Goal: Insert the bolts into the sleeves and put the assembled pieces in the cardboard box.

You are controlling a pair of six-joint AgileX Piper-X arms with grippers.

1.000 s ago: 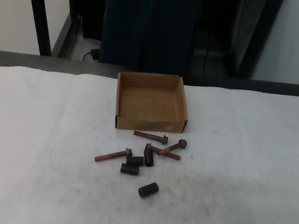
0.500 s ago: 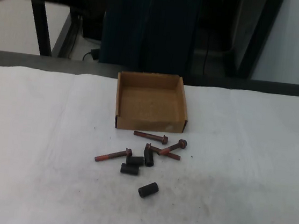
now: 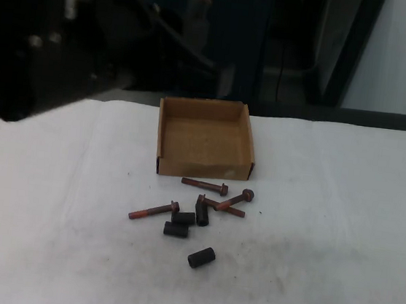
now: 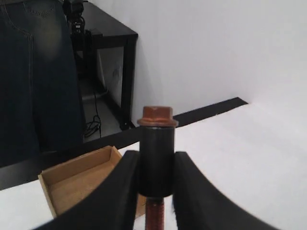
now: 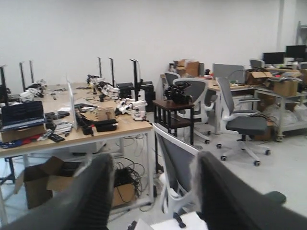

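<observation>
Trust the left gripper's (image 4: 156,165) pinch on the black sleeve (image 4: 156,155), bolt (image 4: 155,116) seated upright, head on top. Steer clear of the loose bolts (image 3: 204,186) and loose sleeves (image 3: 202,257) (at 6 o'clock of the box). Lower well inside the cardboard box (image 4: 76,167) before releasing. Leave the right gripper (image 5: 156,188) splayed wide, empty.

Soft, even overhead light washes the white bench (image 3: 324,246); the bolts (image 3: 204,185) near its middle throw only faint shadows. Beyond the far edge the room is dim, and an arm (image 3: 32,44) at the far left corner is in near-silhouette. The left gripper (image 4: 156,158) and the sleeve (image 4: 156,141) it clamps stand black against the white bench and cardboard box.
</observation>
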